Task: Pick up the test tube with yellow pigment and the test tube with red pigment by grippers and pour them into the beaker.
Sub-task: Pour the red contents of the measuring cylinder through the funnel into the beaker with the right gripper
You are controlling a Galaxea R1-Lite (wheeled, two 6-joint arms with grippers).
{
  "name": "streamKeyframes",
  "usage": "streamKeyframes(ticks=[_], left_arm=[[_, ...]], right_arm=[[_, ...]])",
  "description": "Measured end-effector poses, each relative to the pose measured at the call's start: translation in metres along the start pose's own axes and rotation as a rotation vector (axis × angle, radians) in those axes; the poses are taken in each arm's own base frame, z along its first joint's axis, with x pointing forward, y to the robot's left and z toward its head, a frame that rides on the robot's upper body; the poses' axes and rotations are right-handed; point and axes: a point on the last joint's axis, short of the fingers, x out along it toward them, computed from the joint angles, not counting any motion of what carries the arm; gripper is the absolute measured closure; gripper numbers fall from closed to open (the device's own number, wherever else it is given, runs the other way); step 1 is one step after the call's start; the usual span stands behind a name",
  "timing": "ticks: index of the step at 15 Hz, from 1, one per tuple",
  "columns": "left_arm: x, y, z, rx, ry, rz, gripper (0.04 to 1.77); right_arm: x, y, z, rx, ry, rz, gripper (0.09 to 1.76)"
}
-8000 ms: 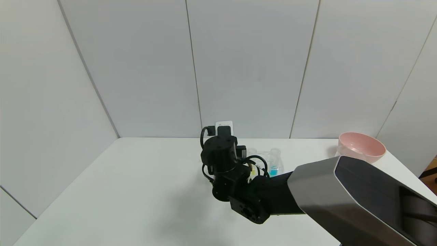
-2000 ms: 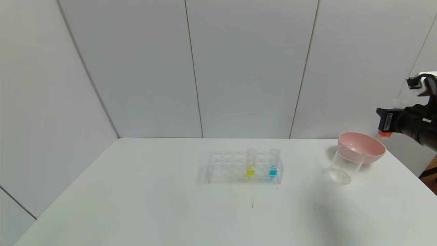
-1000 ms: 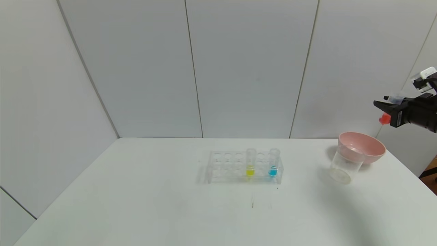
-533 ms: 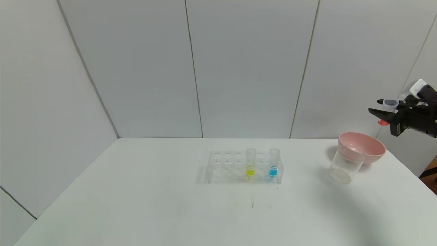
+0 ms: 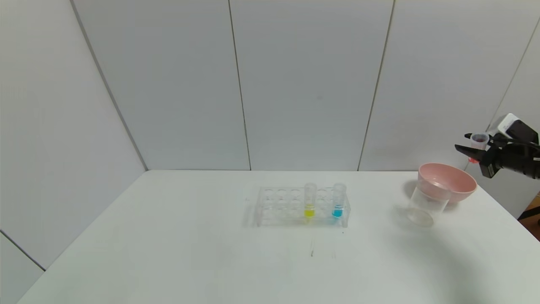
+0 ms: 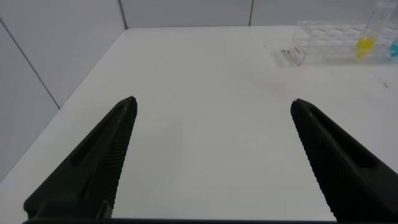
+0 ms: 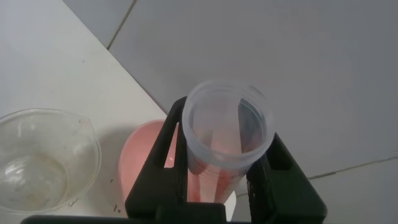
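Note:
High at the far right, above the pink bowl, my right gripper (image 5: 473,148) is shut on the test tube with red pigment (image 5: 477,145). In the right wrist view the same tube (image 7: 227,140) shows its open mouth between the black fingers, with red liquid lower down. The beaker (image 5: 426,205) stands on the table in front of the bowl, below and left of the held tube. The test tube with yellow pigment (image 5: 309,202) stands upright in the clear rack (image 5: 274,206). My left gripper (image 6: 212,106) hangs open over the left part of the table, holding nothing.
A pink bowl (image 5: 455,184) sits right behind the beaker at the table's right edge. A tube with blue liquid (image 5: 338,201) stands in the rack next to the yellow one. Grey wall panels rise close behind the table.
My right gripper has come up a little with the red tube and turned it, so the tube's mouth now points up.

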Motion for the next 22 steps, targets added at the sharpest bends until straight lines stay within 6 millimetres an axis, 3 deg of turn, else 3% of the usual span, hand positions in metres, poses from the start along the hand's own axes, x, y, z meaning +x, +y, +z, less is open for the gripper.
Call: streamKeyframes(ticks=[11, 22], left_arm=[[0.0000, 0.0000, 0.0000, 0.000, 0.000, 0.000, 0.05], [0.0000, 0.0000, 0.0000, 0.000, 0.000, 0.000, 0.05]], right_arm=[[0.0039, 0.0001, -0.0064, -0.027, 0.008, 0.004, 1.26], [0.0064, 0.0015, -0.0077, -0.217, 0.012, 0.008, 1.26]])
